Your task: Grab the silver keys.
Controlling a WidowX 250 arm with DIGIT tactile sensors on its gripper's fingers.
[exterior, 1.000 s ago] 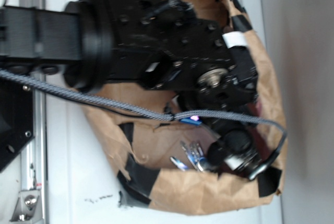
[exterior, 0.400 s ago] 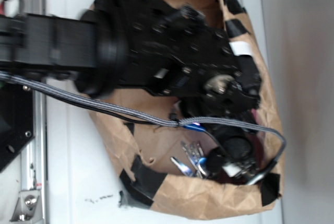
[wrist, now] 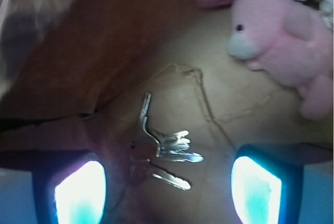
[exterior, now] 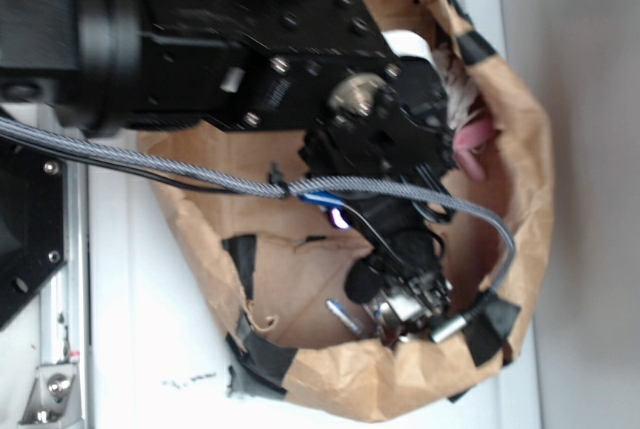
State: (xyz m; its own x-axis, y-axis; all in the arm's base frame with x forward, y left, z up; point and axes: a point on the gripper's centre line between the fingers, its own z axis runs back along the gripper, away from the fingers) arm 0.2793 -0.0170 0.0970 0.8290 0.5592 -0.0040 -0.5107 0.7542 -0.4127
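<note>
keys [wrist: 164,148]: a small silver bunch lying flat on the brown paper floor of the bag [exterior: 400,394], blades fanned toward the right in the wrist view, one longer key pointing up and away from the rest. in the exterior view only one blade tip [exterior: 341,313] shows, beside the arm's lower end.
gripper [wrist: 167,190]: jaws spread wide, nothing between them. the two glowing blue-white fingers [wrist: 78,192] stand at the bottom corners of the wrist view, and the keys lie between them, a little nearer the left-hand one and not touching either.
height: the fingers hang above the bag floor over the keys; whether they touch the paper, cannot tell.
toy [wrist: 284,31]: a pink plush rabbit with a white muzzle, in the upper right of the wrist view, well apart from the keys. in the exterior view a bit of pink [exterior: 470,144] shows past the arm.
bag: crumpled brown paper, rim patched with black tape [exterior: 262,361], lying on a white surface [exterior: 140,329].
arm [exterior: 250,59]: black, reaching into the bag from the left, with a grey braided cable [exterior: 150,171] running across it.
</note>
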